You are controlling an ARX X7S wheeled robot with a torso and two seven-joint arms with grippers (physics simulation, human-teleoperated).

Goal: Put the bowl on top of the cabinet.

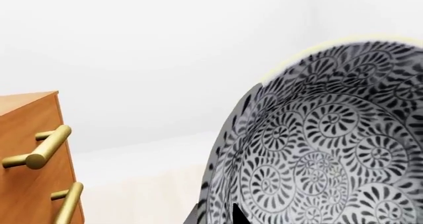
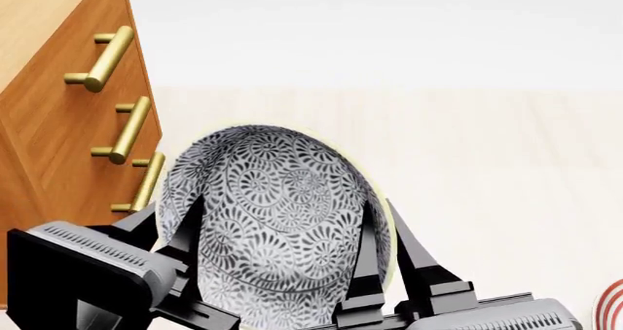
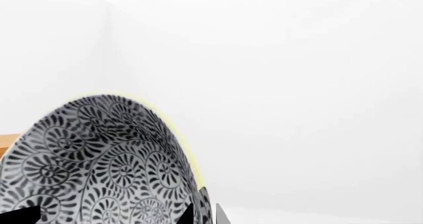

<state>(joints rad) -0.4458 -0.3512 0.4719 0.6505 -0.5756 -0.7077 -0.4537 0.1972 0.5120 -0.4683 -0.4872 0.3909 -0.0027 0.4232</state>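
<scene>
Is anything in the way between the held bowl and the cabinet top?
Nothing visible. Both grippers grip the bowl at its rim, beside the cabinet front near the handles. Only open air shows between; the top itself is barely in view.

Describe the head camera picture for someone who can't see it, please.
Two robot grippers, left and right, hold a patterned grey-black bowl between them, lifted and tilted. An orange-brown cabinet with brass handles stands to the left; a red-ringed plate peeks in at right.
</scene>
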